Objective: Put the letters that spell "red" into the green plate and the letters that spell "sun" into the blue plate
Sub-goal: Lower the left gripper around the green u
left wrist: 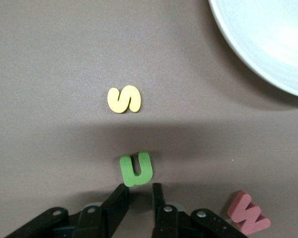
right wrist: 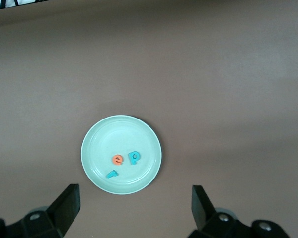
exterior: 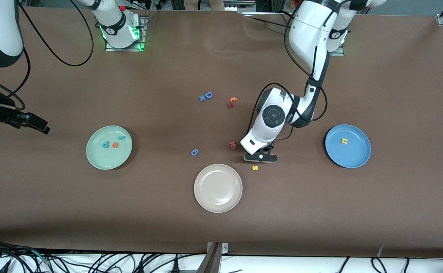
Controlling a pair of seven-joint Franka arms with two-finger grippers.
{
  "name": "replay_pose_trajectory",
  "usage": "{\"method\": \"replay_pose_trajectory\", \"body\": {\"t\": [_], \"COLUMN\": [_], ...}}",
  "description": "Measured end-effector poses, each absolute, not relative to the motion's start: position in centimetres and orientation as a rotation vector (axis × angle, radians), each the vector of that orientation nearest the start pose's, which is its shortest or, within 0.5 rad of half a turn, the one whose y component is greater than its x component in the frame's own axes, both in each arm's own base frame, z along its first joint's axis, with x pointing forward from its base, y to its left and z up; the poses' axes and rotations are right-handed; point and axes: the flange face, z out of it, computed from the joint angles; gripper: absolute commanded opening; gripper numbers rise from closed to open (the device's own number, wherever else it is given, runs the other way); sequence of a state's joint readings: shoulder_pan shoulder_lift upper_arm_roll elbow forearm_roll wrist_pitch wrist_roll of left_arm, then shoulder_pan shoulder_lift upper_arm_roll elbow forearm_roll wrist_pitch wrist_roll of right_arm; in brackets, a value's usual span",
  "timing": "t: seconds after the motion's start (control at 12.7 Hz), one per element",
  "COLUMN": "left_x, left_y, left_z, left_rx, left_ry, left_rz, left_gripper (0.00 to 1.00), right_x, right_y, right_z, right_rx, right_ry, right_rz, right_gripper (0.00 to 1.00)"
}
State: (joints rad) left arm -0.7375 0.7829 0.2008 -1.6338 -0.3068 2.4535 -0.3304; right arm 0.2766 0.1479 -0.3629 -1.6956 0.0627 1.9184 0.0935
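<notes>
Down on the table near the cream plate (exterior: 218,188), your left gripper (left wrist: 139,194) has its fingers pulled in narrow, close on either side of the green "n" (left wrist: 136,169). You cannot tell if they touch it. The yellow "s" (left wrist: 123,99) lies just beside it. The yellow "u" (exterior: 344,141) sits in the blue plate (exterior: 347,159). Your right gripper (right wrist: 134,201) waits wide open, holding nothing, over the green plate (right wrist: 121,130), where "r" (right wrist: 111,174), "e" (right wrist: 117,159) and "d" (right wrist: 134,157) lie.
</notes>
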Motion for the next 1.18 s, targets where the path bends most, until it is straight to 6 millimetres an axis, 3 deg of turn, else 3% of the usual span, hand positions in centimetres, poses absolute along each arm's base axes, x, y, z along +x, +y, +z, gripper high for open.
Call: {"method": "replay_pose_trajectory", "body": {"t": [1.18], "left_x": [59.4], "left_y": [-35.8], "left_z": [17.2], "left_rx": [-3.217], "left_ry": [0.061], "left_rz": [-0.056], "left_gripper": [0.27], "right_x": [61.3], "right_y": [-3.8], "right_z": [50.4], "right_rx": [-3.116], "right_ry": [0.304], "right_rz": [-0.144], "right_gripper": [0.99]}}
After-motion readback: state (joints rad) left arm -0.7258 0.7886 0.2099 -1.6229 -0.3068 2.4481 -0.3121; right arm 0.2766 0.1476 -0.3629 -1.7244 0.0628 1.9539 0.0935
